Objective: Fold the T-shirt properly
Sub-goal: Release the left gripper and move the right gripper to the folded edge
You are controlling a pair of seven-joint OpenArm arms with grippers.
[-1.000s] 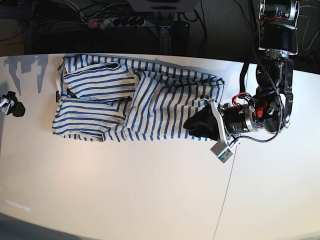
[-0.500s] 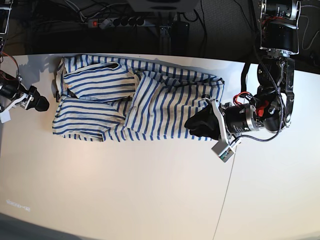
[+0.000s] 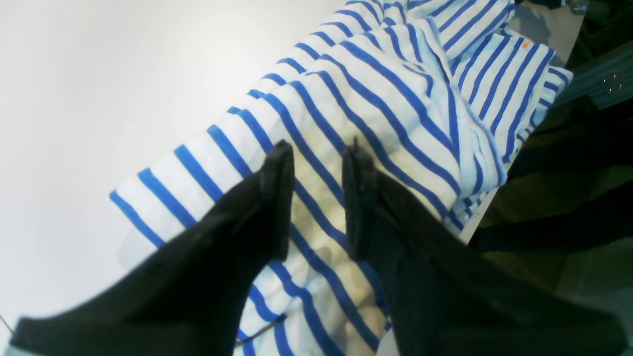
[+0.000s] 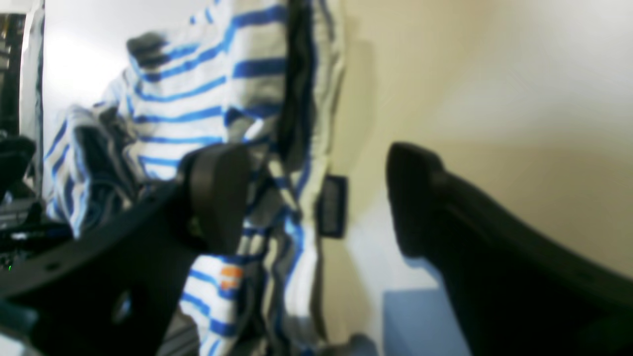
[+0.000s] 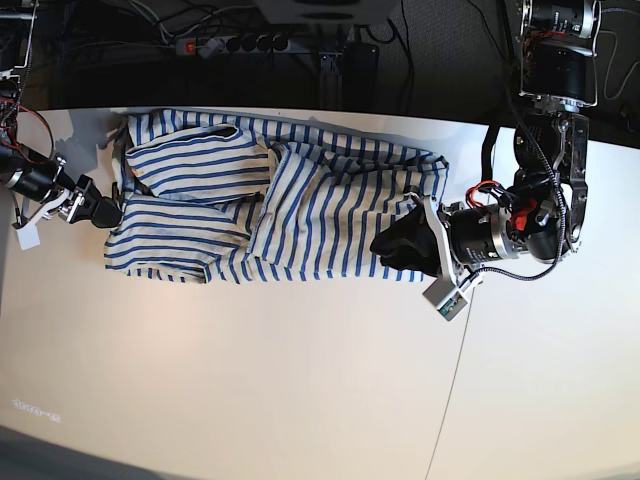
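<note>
The large soft white cotton T-shirt with thin blue stripes (image 5: 270,205) is lying partly folded along the far edge of the white table (image 5: 300,400), its sleeve flaps turned in over the body and its hem end toward the table's right side. The left gripper (image 5: 392,246), a black two-fingered pincer, is sitting over the hem end; in the left wrist view the left gripper (image 3: 316,198) is showing its jaws partly apart, with striped cloth lying between and below the tips, and whether any fabric is pinched cannot be told. The right gripper (image 5: 95,208) is hovering at the neck end near the table's left edge; in the right wrist view the right gripper (image 4: 316,198) is standing wide apart and holding nothing, with the small dark neck tag (image 4: 332,205) lying between its fingers. The main risk is judged to be an uneven pickup: if the left jaws are closing on one layer only, the lower layer is likely to be dragged and the turned-in flaps pulled open. If the right jaws are closing beside the collar rather than on it, the lift is likely to be lopsided and the fold skewed. The shirt's closeness to the far edge also risks cloth slipping off.
</note>
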